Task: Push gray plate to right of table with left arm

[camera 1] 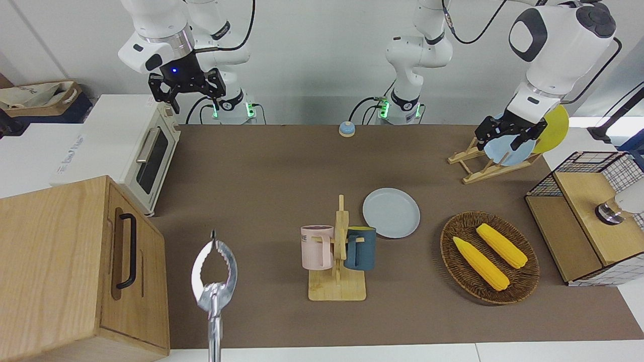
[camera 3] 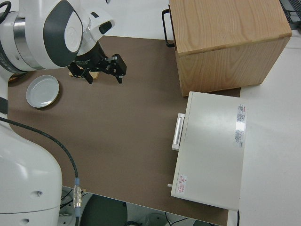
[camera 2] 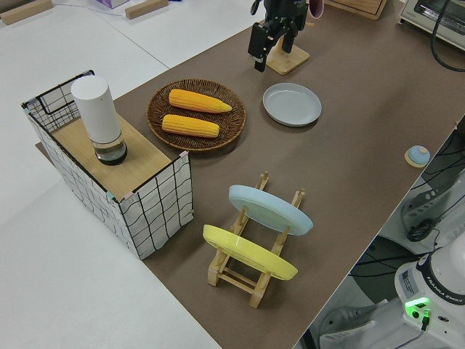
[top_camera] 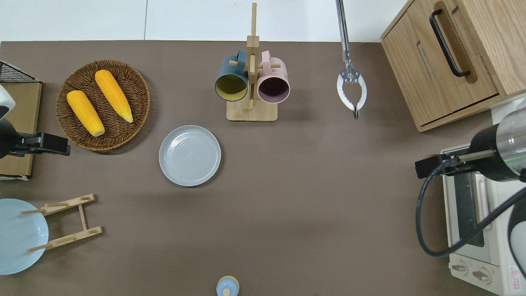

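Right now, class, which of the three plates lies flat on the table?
The round pale gray plate beside the wicker basket; the sky-blue and yellow plates lean in the wooden rack.

A robot lab: white arms (camera 1: 422, 45) at a prop-laden table (camera 1: 282, 166)

Wicker basket (top_camera: 141, 96): toward the left arm's end of the bench, holding two corn cobs (top_camera: 113, 94) side by side.
Mug tree (top_camera: 252, 109): wooden, with a dark blue mug (top_camera: 231, 78) and a pink mug (top_camera: 274, 80) hung on it.
Plate rack (camera 1: 490, 168): wooden, carrying a sky-blue plate (camera 2: 270, 209) and a yellow plate (camera 2: 247, 253) on edge.
Tongs (camera 1: 215, 281): metal, beside the wooden cabinet (camera 1: 60, 266).
Toaster oven (camera 1: 146, 156): white, nearer to the robots than the cabinet.
Bell (camera 1: 346, 129): small, at the bench edge nearest the robots.
Wire crate (camera 2: 123, 182): white cylinder (camera 2: 98, 120) standing on its wooden top.
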Action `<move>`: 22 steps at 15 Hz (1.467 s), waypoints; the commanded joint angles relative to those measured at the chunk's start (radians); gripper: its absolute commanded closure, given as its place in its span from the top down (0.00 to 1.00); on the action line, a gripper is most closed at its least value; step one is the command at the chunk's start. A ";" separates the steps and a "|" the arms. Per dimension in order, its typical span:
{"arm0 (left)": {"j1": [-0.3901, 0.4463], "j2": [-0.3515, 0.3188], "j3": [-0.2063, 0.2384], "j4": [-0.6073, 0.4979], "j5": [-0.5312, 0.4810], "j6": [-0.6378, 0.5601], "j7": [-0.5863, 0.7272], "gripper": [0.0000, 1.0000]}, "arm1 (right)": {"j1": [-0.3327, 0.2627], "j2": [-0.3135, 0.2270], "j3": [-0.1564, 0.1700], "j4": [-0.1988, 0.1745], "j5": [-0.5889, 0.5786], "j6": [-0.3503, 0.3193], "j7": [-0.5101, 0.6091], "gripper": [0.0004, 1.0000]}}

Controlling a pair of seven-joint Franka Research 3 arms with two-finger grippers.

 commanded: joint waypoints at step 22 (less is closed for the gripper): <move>-0.007 -0.007 -0.003 -0.044 0.004 -0.023 -0.010 1.00 | -0.020 -0.006 0.013 0.004 0.010 -0.014 0.000 0.98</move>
